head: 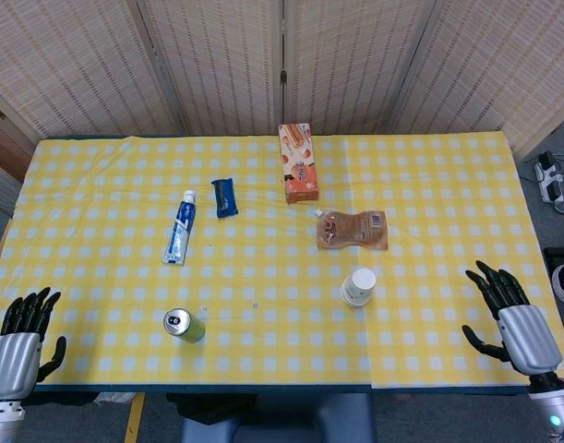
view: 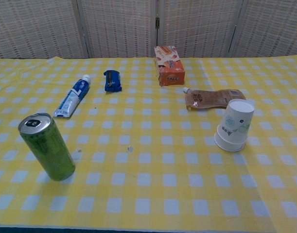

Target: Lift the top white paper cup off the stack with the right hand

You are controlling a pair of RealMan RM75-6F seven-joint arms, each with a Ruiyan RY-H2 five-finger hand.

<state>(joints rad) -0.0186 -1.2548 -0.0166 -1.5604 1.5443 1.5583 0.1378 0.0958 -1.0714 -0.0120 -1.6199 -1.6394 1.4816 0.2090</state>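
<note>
The white paper cup stack (head: 358, 287) stands upside down on the yellow checked cloth, right of centre; the chest view shows the stack (view: 233, 125) with a printed pattern and a second rim at its base. My right hand (head: 515, 318) hovers at the table's front right corner, fingers spread, holding nothing, well to the right of the cups. My left hand (head: 19, 340) hangs at the front left corner, fingers apart and empty. Neither hand shows in the chest view.
A green can (head: 184, 325) stands front left. A toothpaste tube (head: 180, 229), a blue packet (head: 225, 197), an orange box (head: 298, 162) and a brown pouch (head: 354, 230) lie further back; the pouch is just behind the cups.
</note>
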